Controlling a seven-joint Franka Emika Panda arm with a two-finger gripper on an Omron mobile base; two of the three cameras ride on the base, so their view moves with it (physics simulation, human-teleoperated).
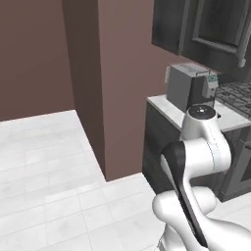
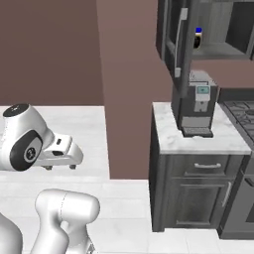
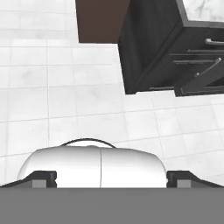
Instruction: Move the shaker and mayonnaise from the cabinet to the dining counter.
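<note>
The coffee machine (image 2: 196, 104) serves as the landmark: a dark box with a small blue-green display, standing on the marble worktop (image 2: 198, 136) of a dark drawer unit (image 2: 196, 191). Directly above it hangs the cabinet (image 2: 208, 30), dark grey, with its door swung open and a long silver bar handle (image 2: 179, 42) on the door's edge, up and to the left of the machine. On the cabinet shelf, just above the machine's top, stands the mayonnaise (image 2: 198, 38), a small jar with a bright blue lid and a dark label band; it sits upright near the shelf's front left edge. The shaker cannot be made out in the open compartment. To the right of the machine, on the same level, the dark grates of a stove (image 2: 243, 111) begin. To the machine's left a brown wall column (image 2: 129, 89) runs down to the white tiled floor (image 2: 124, 208).

The gripper (image 2: 63, 159) hangs well to the left of the coffee machine and higher than its worktop, over the floor, far from the cabinet. In the hand view its two dark fingertips (image 3: 43, 178) stand wide apart at the two bottom corners, with nothing between them; that view looks down at floor tiles and the drawer unit's front, with its silver pulls.

In the left base view the machine (image 1: 188, 88) stands beyond the arm's white elbow, under the cabinet's panelled door (image 1: 211, 29).
</note>
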